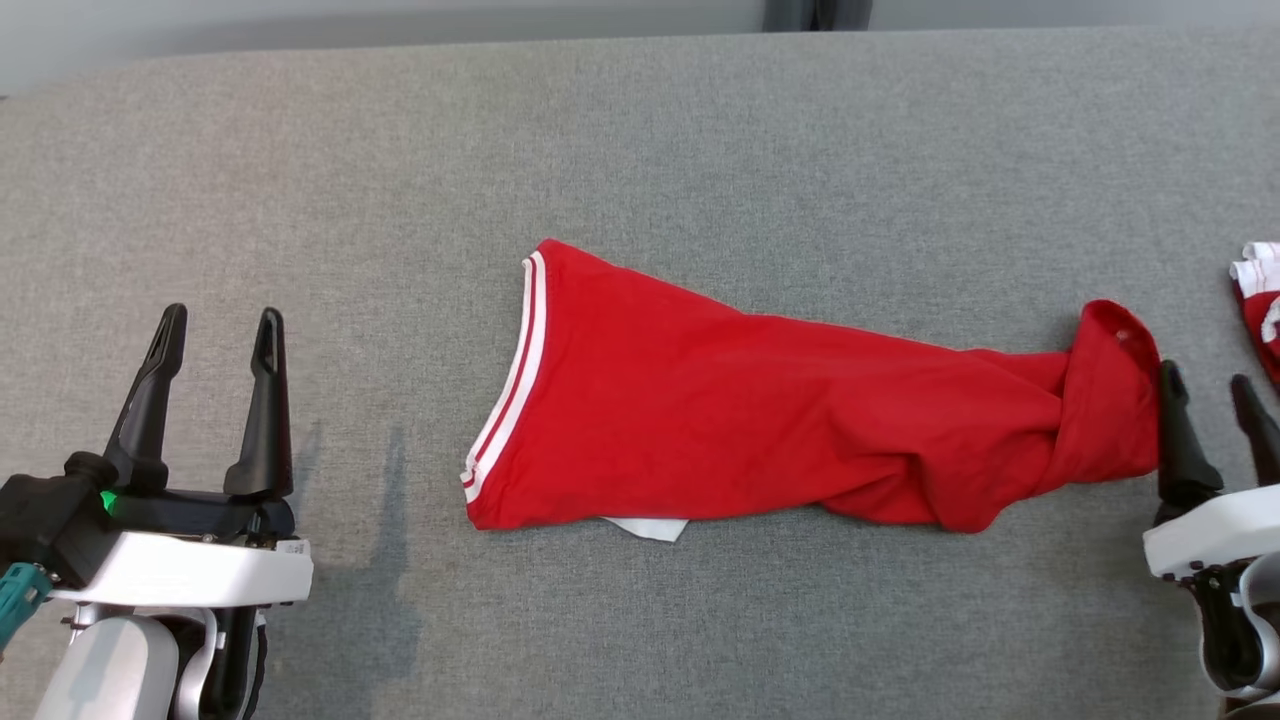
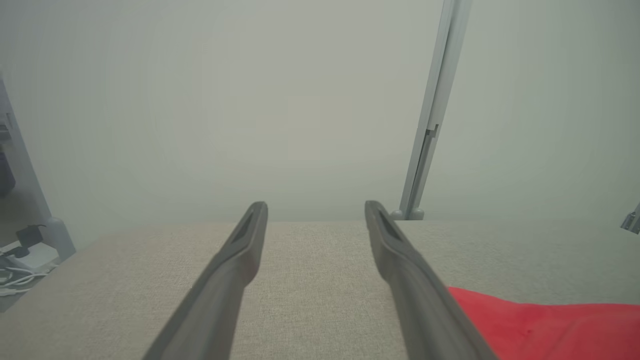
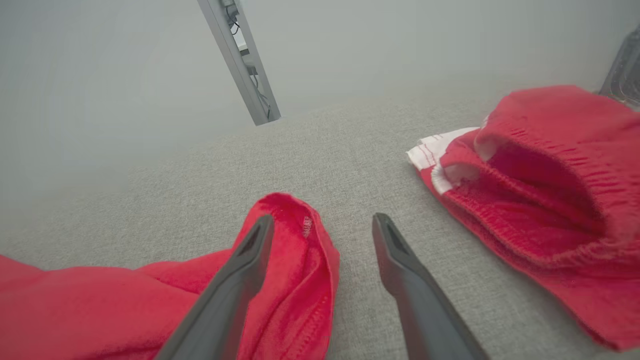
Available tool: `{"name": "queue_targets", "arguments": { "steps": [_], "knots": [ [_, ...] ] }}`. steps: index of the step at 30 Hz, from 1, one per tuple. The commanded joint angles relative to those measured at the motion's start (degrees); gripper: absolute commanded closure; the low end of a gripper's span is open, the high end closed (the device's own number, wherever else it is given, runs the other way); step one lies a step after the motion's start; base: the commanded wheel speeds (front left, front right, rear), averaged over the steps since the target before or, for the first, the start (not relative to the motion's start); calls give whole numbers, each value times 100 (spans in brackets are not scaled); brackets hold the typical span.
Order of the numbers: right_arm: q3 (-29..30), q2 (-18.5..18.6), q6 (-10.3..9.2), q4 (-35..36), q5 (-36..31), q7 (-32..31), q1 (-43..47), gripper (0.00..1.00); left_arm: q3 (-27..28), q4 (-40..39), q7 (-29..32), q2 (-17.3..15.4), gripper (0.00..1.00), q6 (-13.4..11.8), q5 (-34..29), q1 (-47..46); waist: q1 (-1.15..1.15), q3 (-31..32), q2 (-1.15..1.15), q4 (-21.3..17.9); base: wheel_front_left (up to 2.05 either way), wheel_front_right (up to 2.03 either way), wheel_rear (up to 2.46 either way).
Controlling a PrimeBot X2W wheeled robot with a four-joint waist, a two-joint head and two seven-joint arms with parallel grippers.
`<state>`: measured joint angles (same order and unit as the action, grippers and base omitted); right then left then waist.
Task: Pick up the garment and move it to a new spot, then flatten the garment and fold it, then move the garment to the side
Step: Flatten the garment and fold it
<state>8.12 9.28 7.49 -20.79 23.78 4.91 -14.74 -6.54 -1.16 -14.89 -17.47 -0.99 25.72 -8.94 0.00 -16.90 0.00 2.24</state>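
Note:
A red garment (image 1: 760,400) with white stripes along its left hem lies stretched across the grey surface, twisted and bunched at its right end (image 1: 1110,400). A corner of it shows as red cloth (image 2: 550,325) in the left wrist view. My left gripper (image 1: 220,330) stands open at the lower left, well clear of the cloth. My right gripper (image 1: 1210,385) is open at the right edge, its left finger against the bunched end. In the right wrist view that bunched end (image 3: 300,270) lies partly between the open fingers of the right gripper (image 3: 322,220).
A second red garment (image 3: 540,200) with a white trim and an elastic band lies to the right, showing at the head view's right edge as red and white cloth (image 1: 1262,300). The grey padded table (image 1: 640,140) reaches a pale wall at the back, with a metal post (image 2: 430,115).

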Motion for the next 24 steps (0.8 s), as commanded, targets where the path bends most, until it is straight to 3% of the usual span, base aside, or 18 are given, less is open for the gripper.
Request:
{"name": "queue_targets", "arguments": {
  "steps": [1,5,10,17,24],
  "knots": [
    [35,65,0,4,-47,120,-27,0,36,12,-19,-12,0,-23,-44,15,0,56,0,-6,0,0,0],
    [118,119,-1,254,-288,475,108,0,112,20,-19,1,0,-76,-48,158,0,270,0,-33,0,0,0],
    [-19,121,0,1057,-719,568,290,0,173,11,-19,-33,0,-80,-24,351,0,537,0,-71,0,0,0],
    [-437,-71,-1,2283,-1204,173,778,0,184,-20,22,-120,0,-100,-4,684,0,886,0,-102,0,0,0],
    [-697,-297,-1,2862,-1335,-255,1348,0,118,-88,122,-105,0,-172,11,1038,0,1179,0,-170,0,0,0]
  ]
}}
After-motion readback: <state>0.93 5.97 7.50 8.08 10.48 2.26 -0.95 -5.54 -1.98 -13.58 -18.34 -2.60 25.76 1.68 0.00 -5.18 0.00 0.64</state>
